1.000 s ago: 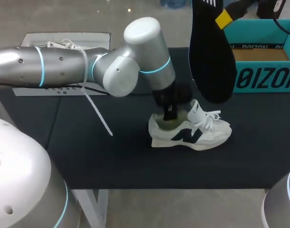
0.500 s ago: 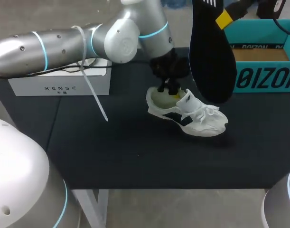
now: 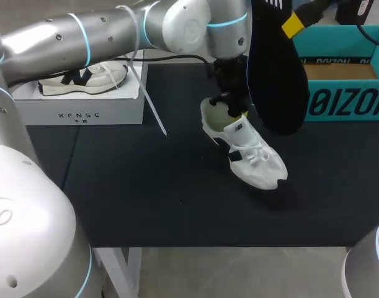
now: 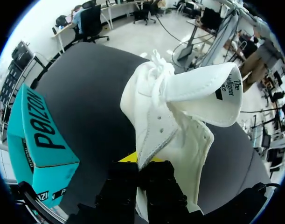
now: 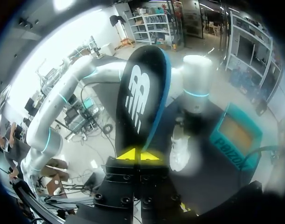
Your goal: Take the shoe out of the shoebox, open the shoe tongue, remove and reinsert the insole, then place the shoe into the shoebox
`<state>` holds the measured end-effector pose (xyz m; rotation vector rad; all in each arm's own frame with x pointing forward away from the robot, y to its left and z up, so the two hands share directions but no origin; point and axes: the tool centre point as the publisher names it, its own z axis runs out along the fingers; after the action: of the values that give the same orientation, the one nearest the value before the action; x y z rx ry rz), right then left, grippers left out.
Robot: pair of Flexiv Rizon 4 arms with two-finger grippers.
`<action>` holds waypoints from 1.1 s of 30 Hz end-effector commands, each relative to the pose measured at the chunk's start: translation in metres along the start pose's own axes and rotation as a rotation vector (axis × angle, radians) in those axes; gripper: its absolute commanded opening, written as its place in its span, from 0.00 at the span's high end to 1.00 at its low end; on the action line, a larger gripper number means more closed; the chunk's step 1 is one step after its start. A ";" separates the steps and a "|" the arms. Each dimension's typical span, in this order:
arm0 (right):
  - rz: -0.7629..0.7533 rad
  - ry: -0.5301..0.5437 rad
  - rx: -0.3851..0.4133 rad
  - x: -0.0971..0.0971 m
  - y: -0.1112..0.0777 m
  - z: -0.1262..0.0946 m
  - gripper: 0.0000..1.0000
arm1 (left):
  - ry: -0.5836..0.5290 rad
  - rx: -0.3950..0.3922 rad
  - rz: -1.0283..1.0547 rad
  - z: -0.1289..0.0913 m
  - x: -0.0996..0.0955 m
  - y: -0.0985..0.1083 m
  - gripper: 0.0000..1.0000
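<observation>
A white shoe (image 3: pixel 251 152) with a dark logo is tilted on the dark table, heel raised and toe pointing to the front right. My left gripper (image 3: pixel 229 110) is shut on the shoe's collar wall near the heel. The left wrist view shows the shoe (image 4: pixel 165 112) with its tongue folded open ahead of that gripper (image 4: pixel 138 161). My right gripper (image 3: pixel 293 25) is shut on a black insole (image 3: pixel 273 68) that hangs high above the table beside the shoe. In the right wrist view the insole (image 5: pixel 142 95) stands up from that gripper (image 5: pixel 138 155). The teal shoebox (image 3: pixel 344 99) sits at the back right.
A white box (image 3: pixel 84 110) with a second white shoe (image 3: pixel 84 77) on top stands at the back left. My left arm (image 3: pixel 115 31) spans the back of the table. The dark mat (image 3: pixel 146 192) stretches bare in front of the shoe.
My left arm has swung back and to the right with the shoe in its gripper, turning the toe from the right to the front right. The insole has stayed in place.
</observation>
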<state>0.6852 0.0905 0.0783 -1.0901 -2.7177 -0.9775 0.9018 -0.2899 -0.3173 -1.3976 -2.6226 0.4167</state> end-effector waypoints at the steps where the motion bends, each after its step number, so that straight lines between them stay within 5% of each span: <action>1: 0.001 0.000 0.004 0.000 0.002 0.000 1.00 | 0.327 -0.086 0.400 0.013 -0.007 -0.011 1.00; 8: 0.001 0.000 0.004 0.000 0.002 0.000 1.00 | 0.346 -0.123 0.514 0.029 -0.010 -0.021 1.00; 33: 0.001 0.000 0.004 0.000 0.002 0.000 1.00 | 0.315 -0.116 0.511 0.031 -0.012 -0.026 1.00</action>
<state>0.6852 0.0905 0.0784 -1.0904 -2.7178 -0.9774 0.8803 -0.3189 -0.3396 -1.9845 -2.0514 0.0759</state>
